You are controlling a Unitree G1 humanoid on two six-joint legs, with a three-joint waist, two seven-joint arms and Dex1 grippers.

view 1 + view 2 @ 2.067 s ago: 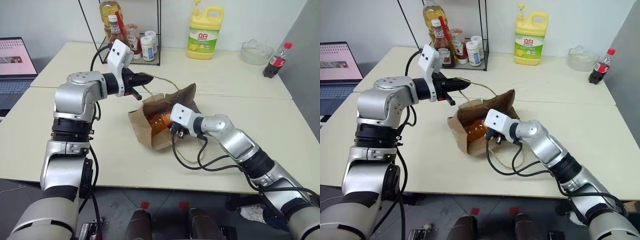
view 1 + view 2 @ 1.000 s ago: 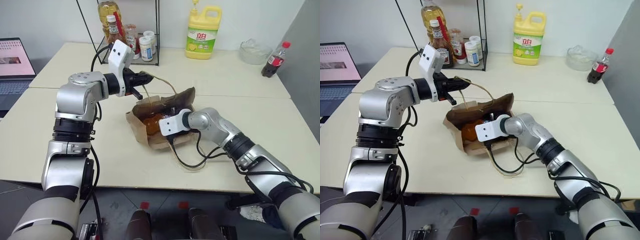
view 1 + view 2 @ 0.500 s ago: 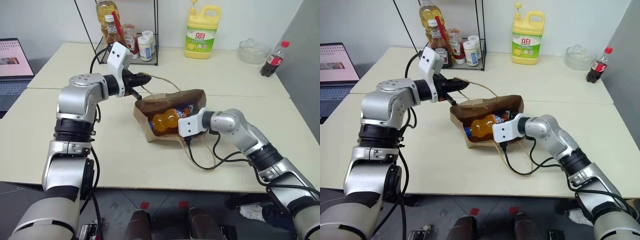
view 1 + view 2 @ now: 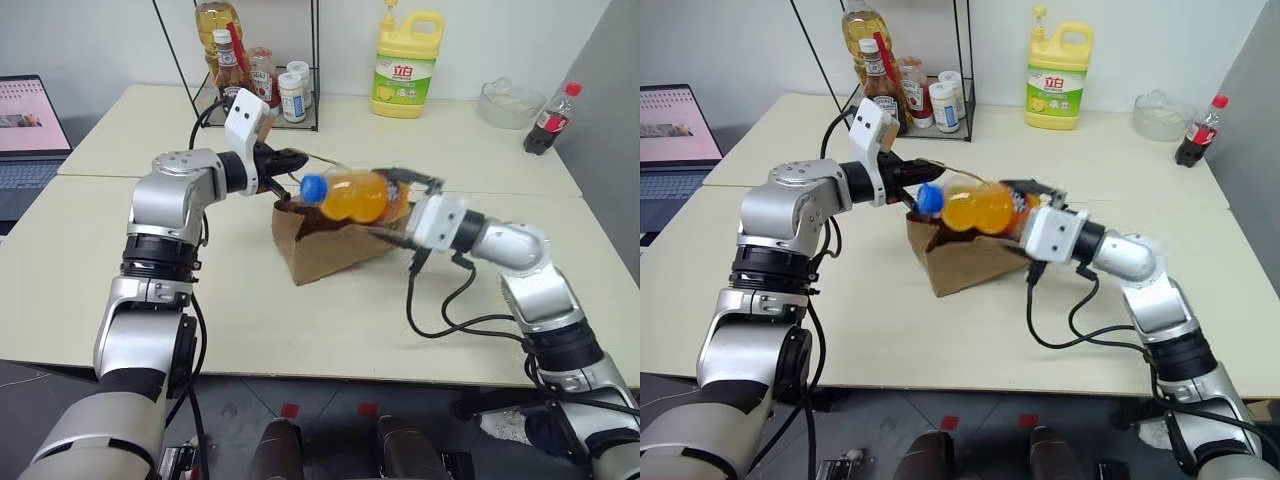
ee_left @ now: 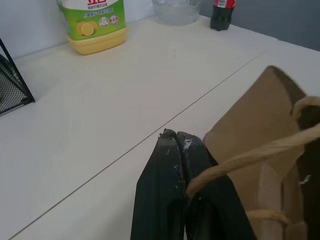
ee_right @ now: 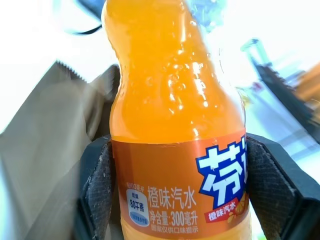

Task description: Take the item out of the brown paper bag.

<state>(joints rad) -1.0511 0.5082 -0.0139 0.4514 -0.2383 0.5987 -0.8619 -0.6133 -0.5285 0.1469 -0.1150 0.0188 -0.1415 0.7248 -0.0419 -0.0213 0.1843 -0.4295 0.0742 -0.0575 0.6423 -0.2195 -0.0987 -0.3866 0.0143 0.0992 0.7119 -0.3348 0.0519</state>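
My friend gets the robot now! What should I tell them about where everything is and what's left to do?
Left gripper: shut on a tan cord handle of the creased brown paper bag, holding it up.
Right gripper: shut on the small clear plastic bottle of orange drink with a blue cap, held sideways, cap toward the left arm.
Bag: stands on the cream table.
Done: the bottle is lifted above the bag's mouth.
Left: probably carry the bottle clear, set it on the table, then let go of the handle.

Even bright indoor light, soft shadows; motion-blurred bottle [image 4: 355,195], overexposed right-wrist background.
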